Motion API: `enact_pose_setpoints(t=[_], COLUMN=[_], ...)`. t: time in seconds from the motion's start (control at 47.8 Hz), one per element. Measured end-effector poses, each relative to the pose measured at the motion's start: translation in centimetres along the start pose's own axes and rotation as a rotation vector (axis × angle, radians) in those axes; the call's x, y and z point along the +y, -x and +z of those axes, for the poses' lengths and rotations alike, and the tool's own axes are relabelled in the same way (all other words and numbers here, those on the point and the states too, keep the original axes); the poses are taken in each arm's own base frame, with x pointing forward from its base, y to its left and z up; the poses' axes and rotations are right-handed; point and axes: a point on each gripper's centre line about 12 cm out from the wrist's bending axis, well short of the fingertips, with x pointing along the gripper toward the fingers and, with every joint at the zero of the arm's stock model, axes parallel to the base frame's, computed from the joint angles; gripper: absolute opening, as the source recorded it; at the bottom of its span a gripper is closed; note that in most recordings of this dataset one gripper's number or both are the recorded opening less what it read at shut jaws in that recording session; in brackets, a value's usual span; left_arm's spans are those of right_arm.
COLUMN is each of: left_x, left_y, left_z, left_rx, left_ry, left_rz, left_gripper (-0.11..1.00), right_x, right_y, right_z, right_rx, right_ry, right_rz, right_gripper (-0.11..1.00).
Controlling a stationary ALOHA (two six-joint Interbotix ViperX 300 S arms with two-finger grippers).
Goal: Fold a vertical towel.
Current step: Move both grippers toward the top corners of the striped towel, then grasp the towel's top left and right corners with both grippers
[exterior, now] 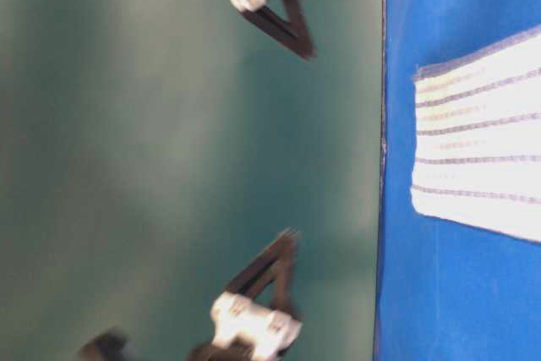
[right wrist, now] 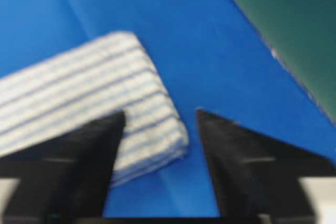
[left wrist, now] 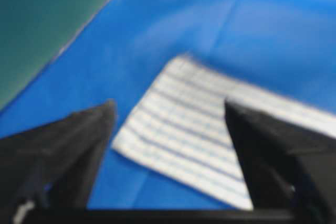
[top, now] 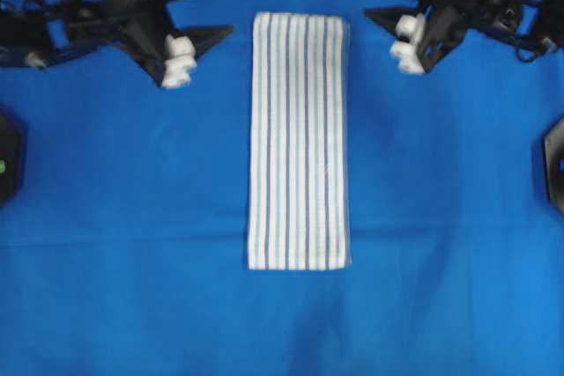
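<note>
Towel (top: 300,140) lies flat mid-table on the blue cloth (top: 132,217), long and lengthwise. Left gripper (top: 196,13) and right gripper (top: 381,2) flank its far end, both spread wide and empty, probably lining up the far corners.

This looks like a robot lab. A bench (top: 106,288) is covered all over with a plain blue cloth (top: 441,217). Two black robot arms (top: 79,15) reach in from the sides. A flat green wall (exterior: 169,141) stands behind.
</note>
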Motion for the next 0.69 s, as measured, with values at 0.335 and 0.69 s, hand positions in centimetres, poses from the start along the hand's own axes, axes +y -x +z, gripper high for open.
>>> enact_pose_setpoints(t=[0.335,0.69], left_x=[2.6,4.2], left_y=[-7.6,-10.2], left_z=[-5.5,-8.6], left_rx=[0.144,0.209], left_ry=[0.022,0.037], left_rz=[0.061,0.093], left_gripper=[0.81,0.79], right_x=[-1.5,-1.8], right_y=[-6.1,-8.2], right_z=[-3.8,-5.6], right_rx=[0.16,0.195], right_ry=[0.001,-0.005], right_rz=[-0.027,-0.032], right_gripper=[0.58,0.57])
